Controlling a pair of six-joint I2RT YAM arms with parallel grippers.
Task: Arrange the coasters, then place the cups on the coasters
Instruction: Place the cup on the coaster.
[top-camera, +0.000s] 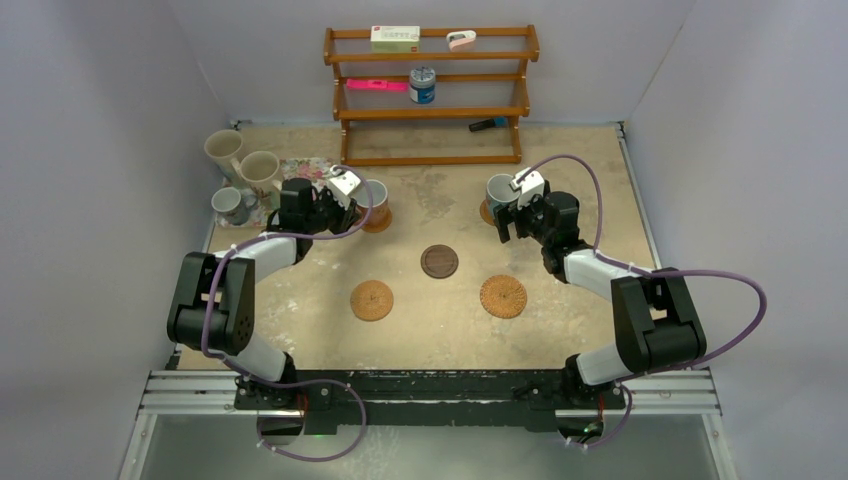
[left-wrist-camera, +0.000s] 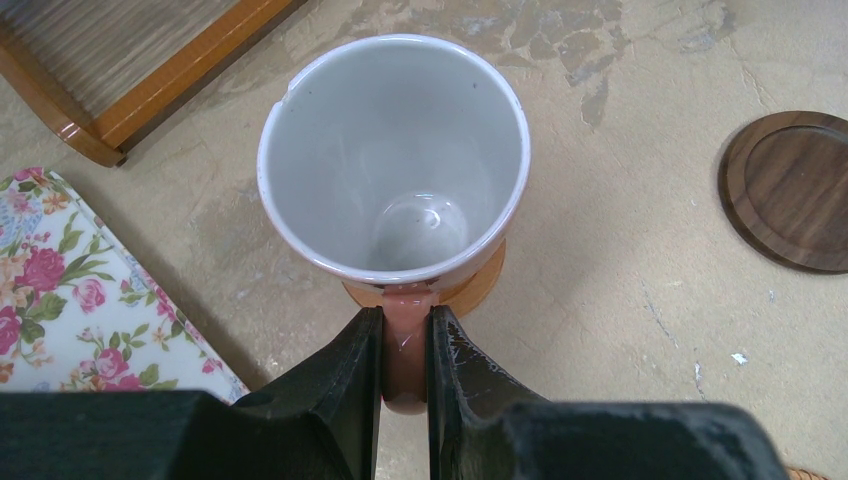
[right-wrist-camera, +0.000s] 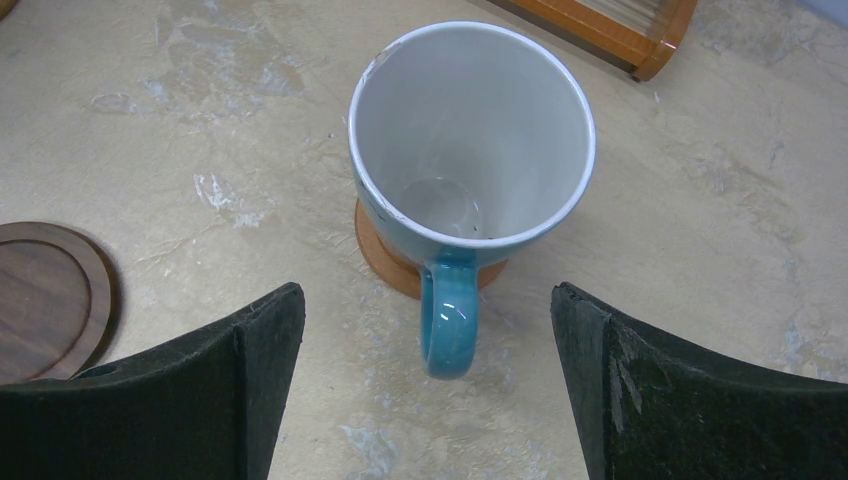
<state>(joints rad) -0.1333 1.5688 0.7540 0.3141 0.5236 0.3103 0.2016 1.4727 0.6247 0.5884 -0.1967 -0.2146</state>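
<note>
The left hand (left-wrist-camera: 405, 325) is clamped on the handle (left-wrist-camera: 404, 375) of the orange-brown cup (left-wrist-camera: 395, 150). The cup stands upright straight ahead of the fingers, its base on a tan coaster (left-wrist-camera: 478, 290). It looks set down, so letting go seems the next thing.

The right hand (right-wrist-camera: 425, 300) is wide open and holds nothing. The blue cup (right-wrist-camera: 470, 120) stands upright on its own coaster (right-wrist-camera: 385, 262) just in front, its handle pointing back into the gap between the fingers without touching either.

What the next fetch turns on is side. The three cups not yet placed, two cream cups (top-camera: 260, 170) and a small cup (top-camera: 230, 205), stand by the floral tray (left-wrist-camera: 60, 300) at the far left of the counter (top-camera: 440, 340). They are just beside the left hand, well apart from the right. I would judge them the left arm's job. A dark coaster (top-camera: 439, 261) lies bare between the arms, with two woven coasters (top-camera: 371, 300) bare nearer the bases.
</note>
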